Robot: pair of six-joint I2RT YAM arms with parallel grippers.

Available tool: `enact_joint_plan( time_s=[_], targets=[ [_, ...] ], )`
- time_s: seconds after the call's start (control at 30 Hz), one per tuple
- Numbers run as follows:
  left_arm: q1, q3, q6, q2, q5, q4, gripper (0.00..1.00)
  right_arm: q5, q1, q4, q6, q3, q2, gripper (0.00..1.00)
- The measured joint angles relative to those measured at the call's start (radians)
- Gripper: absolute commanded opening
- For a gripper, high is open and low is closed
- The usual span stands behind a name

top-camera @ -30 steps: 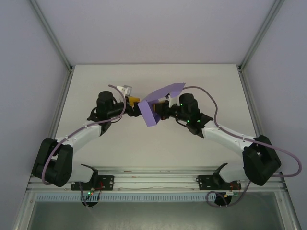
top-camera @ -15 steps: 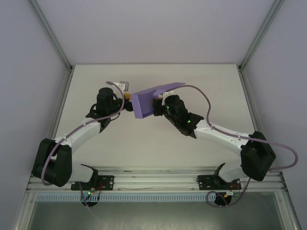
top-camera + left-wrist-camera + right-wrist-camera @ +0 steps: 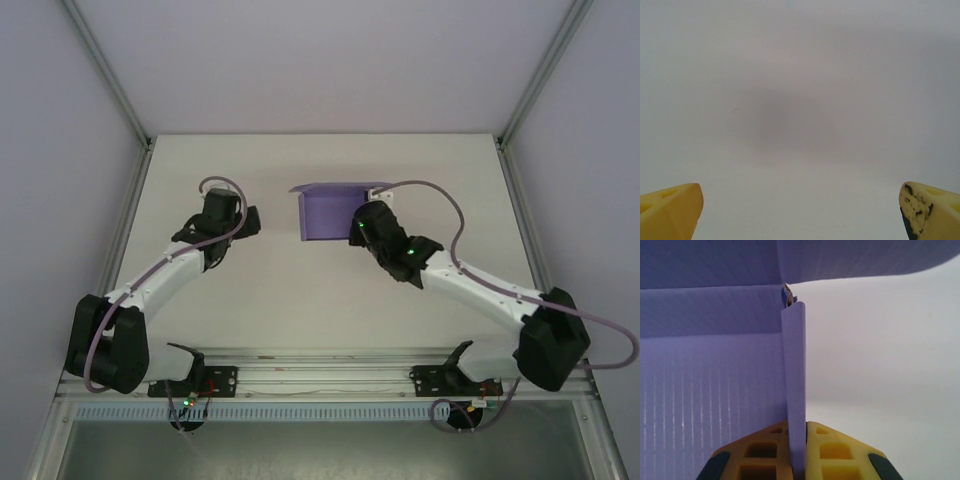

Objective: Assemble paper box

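Folding stage; box (image 3: 322,218) half-formed at far centre of tabletop (image 3: 300,300); pinched by one upright flap in right hand (image 3: 796,445); left hand (image 3: 800,210) released, empty, well left; next, probably bringing left hand in to press a loose wall.

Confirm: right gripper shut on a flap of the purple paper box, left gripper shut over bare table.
Wrong on the left gripper: the left wrist view shows it open over bare table. The right gripper does pinch the paper box flap.
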Motion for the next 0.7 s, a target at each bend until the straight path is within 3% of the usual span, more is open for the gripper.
enact_joint_plan(
  time_s=[0.13, 0.4, 0.6, 0.7],
  targets=[
    [0.0, 0.0, -0.002, -0.002, -0.061, -0.063, 1.0, 0.0, 0.0, -0.079, 0.06, 0.006, 0.152, 0.0],
    [0.0, -0.029, 0.008, -0.067, -0.058, -0.064, 1.0, -0.013, 0.013, -0.192, 0.143, 0.101, 0.448, 0.01],
    [0.0, -0.041, 0.015, -0.068, -0.037, -0.064, 1.0, -0.025, 0.035, -0.203, 0.187, 0.143, 0.48, 0.2],
    [0.0, -0.043, 0.029, -0.076, -0.003, -0.063, 1.0, -0.027, 0.038, -0.204, 0.206, 0.142, 0.479, 0.35]
  ],
)
